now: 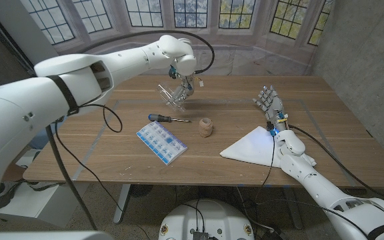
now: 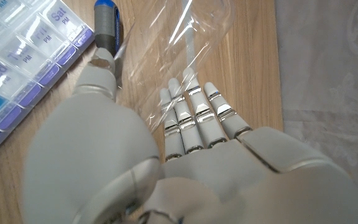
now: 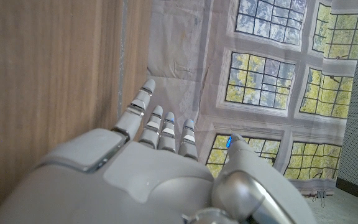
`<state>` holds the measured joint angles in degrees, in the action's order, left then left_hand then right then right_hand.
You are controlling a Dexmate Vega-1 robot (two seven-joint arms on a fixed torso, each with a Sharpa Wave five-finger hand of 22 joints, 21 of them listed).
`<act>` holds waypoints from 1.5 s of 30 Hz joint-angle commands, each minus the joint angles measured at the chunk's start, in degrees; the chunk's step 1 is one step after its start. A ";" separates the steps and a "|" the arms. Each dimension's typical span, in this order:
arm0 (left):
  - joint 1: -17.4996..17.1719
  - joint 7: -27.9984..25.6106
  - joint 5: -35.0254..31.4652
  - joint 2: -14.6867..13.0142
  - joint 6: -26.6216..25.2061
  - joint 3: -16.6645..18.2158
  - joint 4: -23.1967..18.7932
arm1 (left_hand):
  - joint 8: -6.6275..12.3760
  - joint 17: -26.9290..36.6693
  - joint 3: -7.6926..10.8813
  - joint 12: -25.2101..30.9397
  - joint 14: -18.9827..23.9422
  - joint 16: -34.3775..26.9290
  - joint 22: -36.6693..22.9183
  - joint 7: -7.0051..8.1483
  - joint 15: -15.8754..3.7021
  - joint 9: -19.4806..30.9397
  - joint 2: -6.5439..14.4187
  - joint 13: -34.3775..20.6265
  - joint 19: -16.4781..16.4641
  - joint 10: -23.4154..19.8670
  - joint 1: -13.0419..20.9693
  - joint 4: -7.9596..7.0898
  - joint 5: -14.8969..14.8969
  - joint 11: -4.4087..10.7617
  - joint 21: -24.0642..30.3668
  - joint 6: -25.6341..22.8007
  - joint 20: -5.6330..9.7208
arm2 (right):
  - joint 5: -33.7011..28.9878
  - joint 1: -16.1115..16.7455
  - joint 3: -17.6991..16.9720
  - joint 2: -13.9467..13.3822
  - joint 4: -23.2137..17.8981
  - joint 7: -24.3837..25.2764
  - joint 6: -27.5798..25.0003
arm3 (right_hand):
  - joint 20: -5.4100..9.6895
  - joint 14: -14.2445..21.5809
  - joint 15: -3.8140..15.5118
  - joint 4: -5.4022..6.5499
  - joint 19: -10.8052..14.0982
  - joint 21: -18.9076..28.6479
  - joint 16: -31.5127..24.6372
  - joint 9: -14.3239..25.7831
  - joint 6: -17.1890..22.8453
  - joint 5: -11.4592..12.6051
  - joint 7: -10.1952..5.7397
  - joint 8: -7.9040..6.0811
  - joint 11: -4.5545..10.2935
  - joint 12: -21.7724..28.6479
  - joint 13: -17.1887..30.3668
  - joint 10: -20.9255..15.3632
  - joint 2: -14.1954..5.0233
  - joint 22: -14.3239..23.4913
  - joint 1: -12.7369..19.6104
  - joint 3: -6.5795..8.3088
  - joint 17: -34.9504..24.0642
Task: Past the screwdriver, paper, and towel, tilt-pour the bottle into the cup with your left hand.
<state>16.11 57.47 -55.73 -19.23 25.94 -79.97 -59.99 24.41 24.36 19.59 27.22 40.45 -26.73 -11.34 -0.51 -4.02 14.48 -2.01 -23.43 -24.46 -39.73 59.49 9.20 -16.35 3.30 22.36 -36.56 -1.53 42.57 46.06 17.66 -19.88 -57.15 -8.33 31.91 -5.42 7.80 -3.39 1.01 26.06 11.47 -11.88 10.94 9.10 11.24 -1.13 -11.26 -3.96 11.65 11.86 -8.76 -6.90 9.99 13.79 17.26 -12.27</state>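
Painted window panels and grey drapery back a wooden table (image 1: 325, 127), which fills most of the head view. Largest in view is the left arm, reaching from the near left corner diagonally over the table, its wrist bent so the left hand (image 1: 179, 85) points down over the far middle of the tabletop. That hand grips a clear plastic bottle (image 1: 171, 95), held tilted above the wood; in the left wrist view the fingers (image 2: 194, 121) curl round the transparent body (image 2: 185, 50). The right arm lies along the near right side, its right hand (image 1: 268, 101) raised with fingers apart and extended, holding nothing. A white paper sheet (image 1: 252, 145) lies just beside the right forearm. A blue-and-white pill organizer (image 1: 161, 141) sits near the front middle. A blue-handled screwdriver (image 1: 168, 119) lies beyond it, below the bottle. A small tan cup (image 1: 207, 127) stands right of the screwdriver's tip, apart from the bottle.
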 commanded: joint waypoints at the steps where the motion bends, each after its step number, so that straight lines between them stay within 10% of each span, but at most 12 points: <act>1: -1.07 0.55 -1.23 -0.45 -0.70 1.32 -2.06 | 6.99 0.34 2.89 0.01 4.95 -0.27 -0.08 0.19 -4.32 0.33 8.15 -9.49 -0.30 -4.37 1.98 -0.16 -0.39 3.54 0.45 -12.20 -0.28 | 0.23 0.63 -0.31 -0.57 -1.04 0.17 -0.29 | 0.12 0.57 0.07 0.09 0.38 -0.08 -0.24 0.05 0.42 -0.15 0.23 -0.04 -0.01 0.17 0.13 -0.12 -0.06 0.13 -0.36 0.44 -0.05; 45: -1.76 -2.13 -2.02 -1.11 -3.36 4.11 -3.20 | 7.56 1.22 3.18 -0.13 5.40 -0.53 -0.11 0.00 -4.17 0.53 8.11 -10.83 -0.58 -5.07 1.79 -0.13 -0.51 3.49 0.82 -12.29 -0.31 | -0.43 0.24 0.26 -0.64 -1.68 0.70 -1.05 | 0.16 0.54 0.06 -0.16 0.34 -0.10 -0.22 0.05 0.50 -0.18 0.31 -0.06 0.06 0.12 0.14 -0.05 0.00 0.13 -0.63 0.80 -0.06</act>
<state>14.68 56.61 -58.01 -19.99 24.12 -77.01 -62.48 24.41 24.83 19.59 26.67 40.77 -26.89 -11.33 -0.71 -3.70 14.82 -2.02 -23.48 -24.67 -40.14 59.49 9.20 -16.57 2.89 22.90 -36.76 -1.74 42.42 46.46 17.71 -20.53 -58.61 -7.96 31.17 -5.42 7.80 -3.39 0.87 26.06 11.48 -11.88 10.94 9.33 11.24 -0.90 -11.26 -3.96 11.65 11.86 -8.76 -6.88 9.99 13.78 17.72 -12.27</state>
